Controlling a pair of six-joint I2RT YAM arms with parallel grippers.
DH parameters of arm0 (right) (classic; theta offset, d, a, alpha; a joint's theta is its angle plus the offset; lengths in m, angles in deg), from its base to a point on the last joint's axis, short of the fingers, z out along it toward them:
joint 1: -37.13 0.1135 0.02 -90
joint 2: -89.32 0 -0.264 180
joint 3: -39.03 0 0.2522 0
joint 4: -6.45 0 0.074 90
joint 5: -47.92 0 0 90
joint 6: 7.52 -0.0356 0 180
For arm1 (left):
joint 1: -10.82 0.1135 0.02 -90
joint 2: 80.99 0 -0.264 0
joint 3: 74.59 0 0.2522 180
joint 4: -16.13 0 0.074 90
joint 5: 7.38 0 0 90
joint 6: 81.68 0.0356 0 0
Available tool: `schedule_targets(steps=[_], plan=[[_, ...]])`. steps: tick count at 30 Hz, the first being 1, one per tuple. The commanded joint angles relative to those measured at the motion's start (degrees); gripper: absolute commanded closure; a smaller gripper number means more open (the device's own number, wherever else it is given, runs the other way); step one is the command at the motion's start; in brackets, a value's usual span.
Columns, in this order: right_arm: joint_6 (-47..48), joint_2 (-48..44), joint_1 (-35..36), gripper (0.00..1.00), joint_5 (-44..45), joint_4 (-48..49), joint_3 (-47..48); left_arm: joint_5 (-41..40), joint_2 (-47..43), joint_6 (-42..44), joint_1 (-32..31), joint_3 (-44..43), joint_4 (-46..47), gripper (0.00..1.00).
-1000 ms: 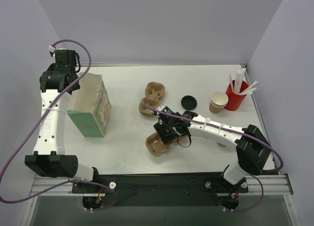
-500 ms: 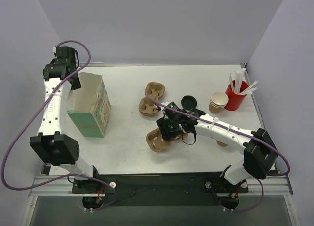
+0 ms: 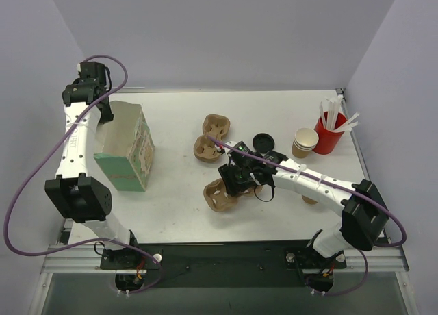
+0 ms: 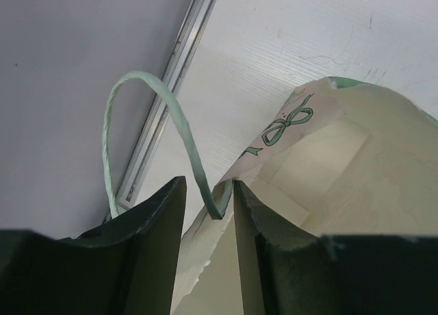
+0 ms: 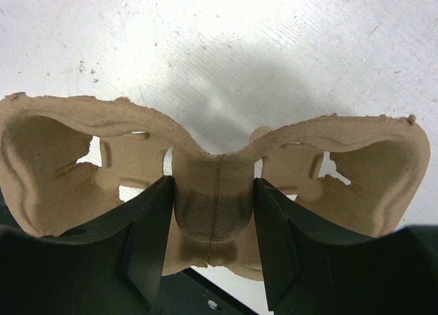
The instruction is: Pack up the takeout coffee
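Now the right gripper (image 5: 213, 205) is closed on the middle ridge of a moulded brown pulp cup carrier (image 3: 219, 196), whose two pockets are seen empty in the wrist view. Since a second ago this carrier has been shifted a little toward the far edge of the white tabletop (image 3: 178, 116) and turned slightly, while the right elbow has been swung outward. The left gripper (image 4: 209, 198) is closing on the rim of a cream and green paper bag (image 3: 126, 147), where its pale green twisted handle (image 4: 147, 82) is rooted. That wrist has been lowered slightly, and the bag has been left standing in place.

The small tapered brown kraft-paper cup (image 3: 304, 142) is found near the far right corner, just beside a red cup (image 3: 330, 133) of white sticks. It is untouched and open-topped. A round black lid (image 3: 263, 142) lies apart from it.

By this showing, the packing is judged early. The bag mouth is between the left fingers and the carrier is in hand, yet no cup has been seated.
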Motion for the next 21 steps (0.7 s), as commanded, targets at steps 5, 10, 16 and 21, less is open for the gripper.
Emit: schedule_targets(steps=[5,10,16,21], plan=[[-0.2,-3.2,-1.4,0.56,0.8,0.2,-0.4,3.9,-3.5,0.4,0.0,1.6,1.5,0.94],[-0.8,-6.1,-2.2,0.56,0.3,0.8,-0.2,5.9,-8.2,0.1,-3.4,2.7,2.3,1.00],[-1.2,-12.9,-1.3,0.56,-1.1,1.4,3.9,2.5,-13.9,0.4,-17.1,3.9,0.5,1.00],[0.0,-19.0,-0.9,0.56,-0.1,1.6,9.3,-1.6,-16.0,-0.7,-29.2,7.1,-2.9,1.00]])
